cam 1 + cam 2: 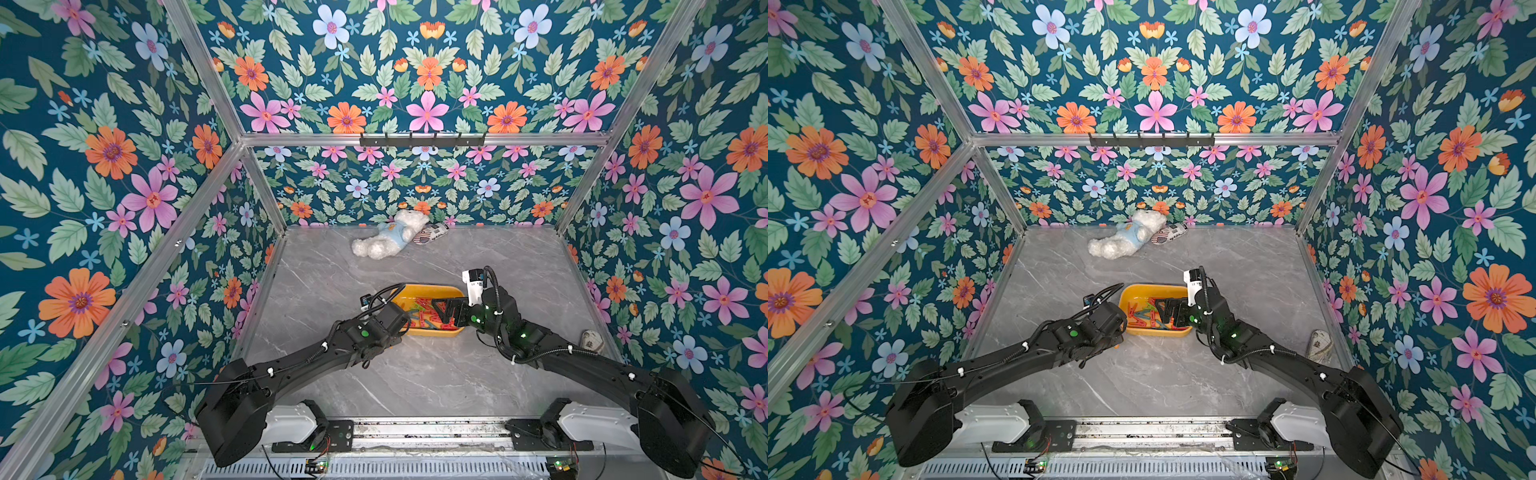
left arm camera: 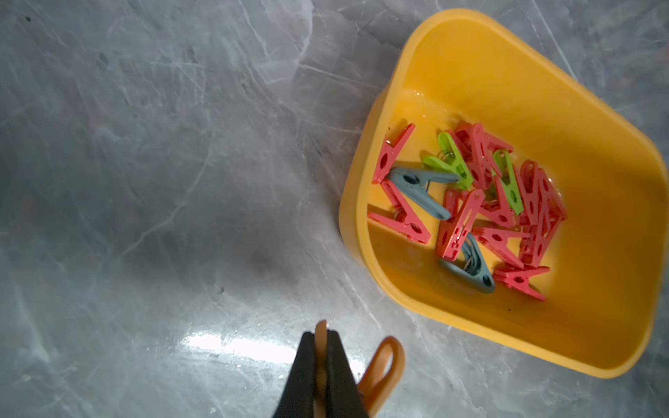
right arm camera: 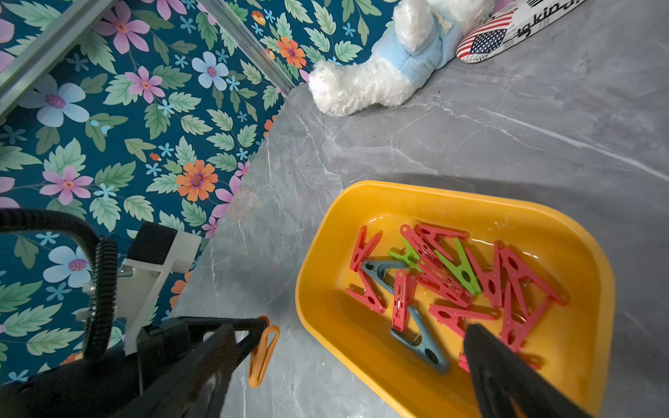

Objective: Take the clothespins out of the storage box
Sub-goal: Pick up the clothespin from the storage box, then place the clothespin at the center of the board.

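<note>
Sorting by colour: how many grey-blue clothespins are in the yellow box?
2. One grey-blue clothespin lies at the pile's edge; another sits partly under a red one. More may hide beneath the pile.

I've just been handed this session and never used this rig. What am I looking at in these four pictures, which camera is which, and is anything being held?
It is a two-armed robot at a grey table, each arm ending in a two-finger gripper. The two wide pictures come from one camera head overhead; the close ones from a camera on each wrist. On the table: the yellow storage box with a heap of clothespins, mostly red, plus a white teddy bear and a patterned slipper at the far wall. The left gripper, beside the box, is shut on an orange clothespin. The right gripper is open above the box, holding nothing.
</note>
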